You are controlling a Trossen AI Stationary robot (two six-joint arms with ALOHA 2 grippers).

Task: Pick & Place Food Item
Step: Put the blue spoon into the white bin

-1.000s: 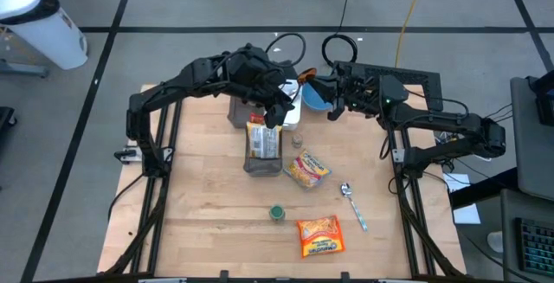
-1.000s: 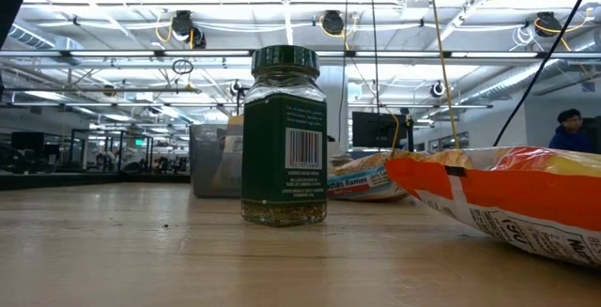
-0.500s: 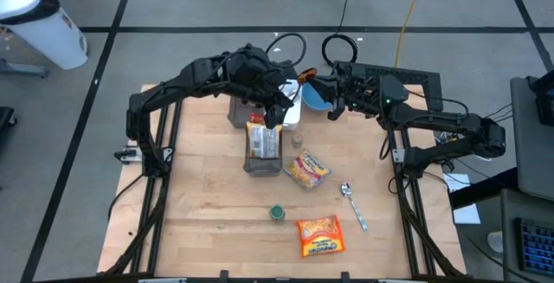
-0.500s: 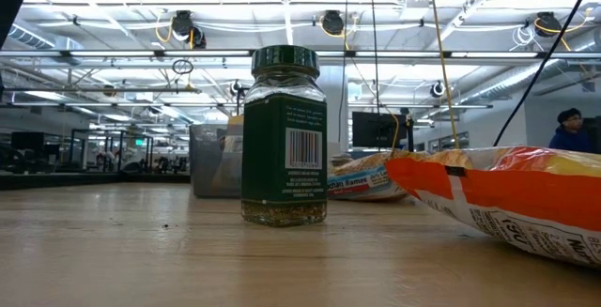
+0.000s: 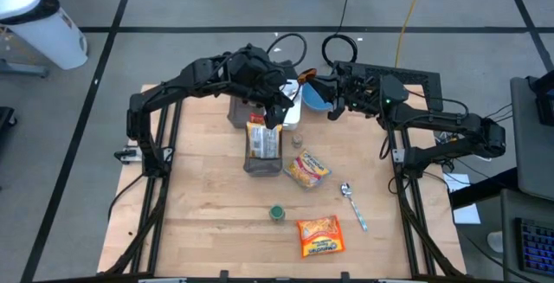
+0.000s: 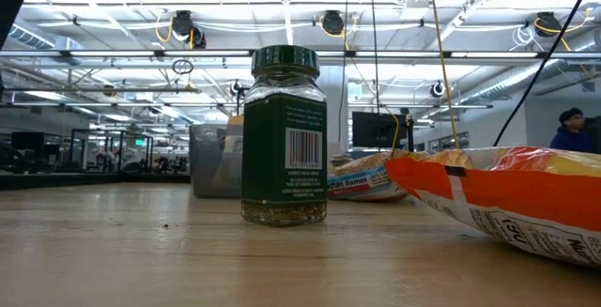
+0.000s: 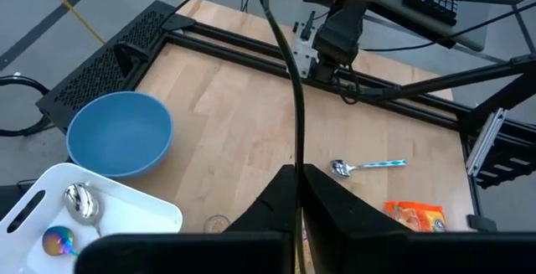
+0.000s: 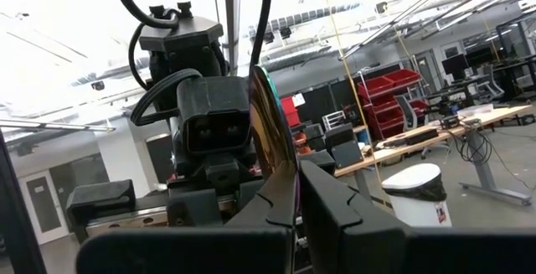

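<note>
Both grippers are raised over the table's far middle and face each other, left gripper [image 5: 281, 108] and right gripper [image 5: 331, 101]. Both are shut on one thin iridescent strip [image 8: 270, 123], seen edge-on; what it is I cannot tell. Food lies untouched on the table: an orange snack bag [image 5: 318, 235] at the near side, a yellow bag [image 5: 306, 169] in the middle, and a bag inside a grey bin [image 5: 262, 140]. A green-lidded spice jar [image 6: 285, 138] stands upright on its base. My left gripper [image 7: 297, 182] pinches one end of the thin strip [image 7: 295, 144] between its two fingers. It comes slanting down from the table's left. The strip runs on from the fingers toward the other arm, clear of the table. My right gripper [image 8: 296, 182] pinches the strip's other end [image 8: 285, 167] between its two fingers. It comes from the table's right, slanting upward. The strip stands edge-on out of the fingers toward the left arm's wrist, lifted clear.
A blue bowl [image 7: 119, 133] and a white tray [image 7: 126, 215] holding two spoons sit at the far edge below the grippers. A spoon with a blue handle [image 5: 353, 205] lies at the right. Bare wood shows on the table's near left.
</note>
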